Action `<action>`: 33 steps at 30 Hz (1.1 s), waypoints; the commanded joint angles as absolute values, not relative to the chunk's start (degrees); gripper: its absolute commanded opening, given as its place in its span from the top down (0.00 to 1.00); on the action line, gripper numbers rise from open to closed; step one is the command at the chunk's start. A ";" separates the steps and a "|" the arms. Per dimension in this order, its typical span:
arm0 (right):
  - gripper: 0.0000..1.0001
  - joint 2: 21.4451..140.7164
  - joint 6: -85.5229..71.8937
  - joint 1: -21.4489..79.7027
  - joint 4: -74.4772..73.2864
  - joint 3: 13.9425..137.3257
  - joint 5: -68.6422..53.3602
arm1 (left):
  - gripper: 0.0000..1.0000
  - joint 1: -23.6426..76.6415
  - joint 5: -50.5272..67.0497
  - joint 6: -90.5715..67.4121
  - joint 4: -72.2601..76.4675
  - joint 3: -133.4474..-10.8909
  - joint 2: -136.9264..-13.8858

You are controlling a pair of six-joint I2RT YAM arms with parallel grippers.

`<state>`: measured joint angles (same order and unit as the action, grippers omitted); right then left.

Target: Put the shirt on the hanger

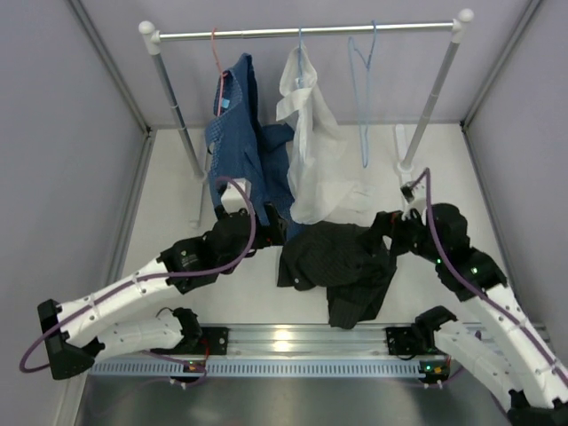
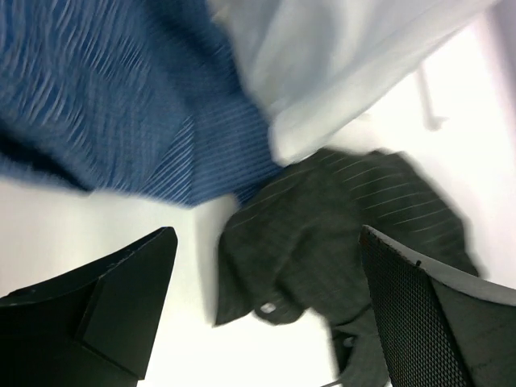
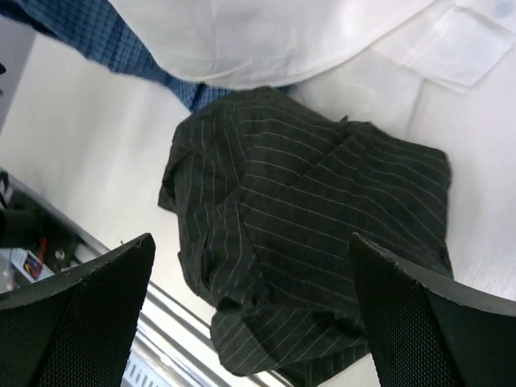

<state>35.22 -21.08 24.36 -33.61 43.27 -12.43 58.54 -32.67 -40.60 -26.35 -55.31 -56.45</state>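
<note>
The shirt [image 1: 342, 266] lies crumpled on the matte white table [image 1: 169, 204], a soft dark heap of thin pale pinstripes just below the middle of the top view, one lobe trailing toward 6 o'clock and the ribbed aluminium rail [image 1: 302, 337] at the near edge. A small pale button shows on a folded edge in the left wrist view.

The hanger [image 1: 364, 98], a thin light-blue wire triangle with a hooked top, hangs bare on the shiny metal clothes bar [image 1: 302, 33] at about 12 o'clock from the shirt, well apart from it.

The left gripper [image 2: 266, 242] sits at the shirt's 9 o'clock with its black fingers (the right one has a finely meshed pad) spread wide, holding nothing. The right gripper [image 3: 251, 242] is at the shirt's 2 o'clock, jaws equally wide, with the striped cloth below the gap and untouched.

On the bar, a blue fine-checked shirt [image 1: 240, 133] droops from a red-orange wire hanger [image 1: 216, 53] at 11 o'clock. Beside it a smooth white shirt [image 1: 311, 133] hangs with its hem draping onto the black shirt's far edge.
</note>
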 commanded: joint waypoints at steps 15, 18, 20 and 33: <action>0.06 88.38 -14.33 60.03 -27.95 66.88 18.99 | 0.02 58.27 -43.94 -59.24 -39.37 -36.39 -45.28; 0.10 93.32 -15.38 60.82 -27.42 67.67 21.96 | 0.02 58.27 -44.30 -59.41 -40.43 -35.25 -40.88; 0.14 96.15 -16.08 61.26 -25.77 66.72 23.02 | 0.02 58.18 -44.03 -58.80 -40.87 -34.37 -39.21; 1.00 74.29 -15.03 65.04 -18.37 63.81 18.75 | 0.02 58.18 -45.44 -53.62 -40.87 -36.38 -36.74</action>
<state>83.48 -14.57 64.97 -24.67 62.39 21.65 58.37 -43.27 -55.51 -40.88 -34.26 -37.47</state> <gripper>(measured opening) 0.014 0.980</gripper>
